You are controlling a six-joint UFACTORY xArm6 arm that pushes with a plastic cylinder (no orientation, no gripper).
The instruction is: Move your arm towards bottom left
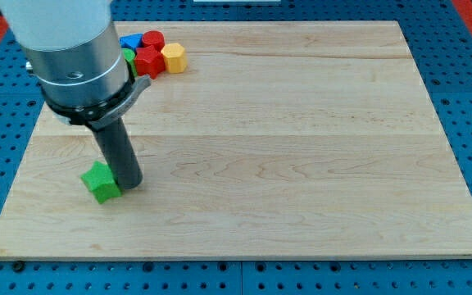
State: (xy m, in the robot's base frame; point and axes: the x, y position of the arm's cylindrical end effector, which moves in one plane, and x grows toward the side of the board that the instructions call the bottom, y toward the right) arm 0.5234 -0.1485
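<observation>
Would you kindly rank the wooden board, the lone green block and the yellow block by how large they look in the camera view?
1. Wooden board, by far the largest.
2. Green block, touching my tip on the view's left.
3. Yellow block, slightly smaller looking, but it sits farther up the view, so distance may explain that.

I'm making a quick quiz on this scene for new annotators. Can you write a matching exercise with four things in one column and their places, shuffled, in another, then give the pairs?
Things:
1. green block
2. yellow block
3. my tip
4. red cylinder

Places:
A. right end of the cluster near the view's top left
B. alone near the board's bottom left
C. touching the lone block's right side
D. back of the cluster, beside the blue block

Pairs: 1-B, 2-A, 3-C, 4-D
</observation>
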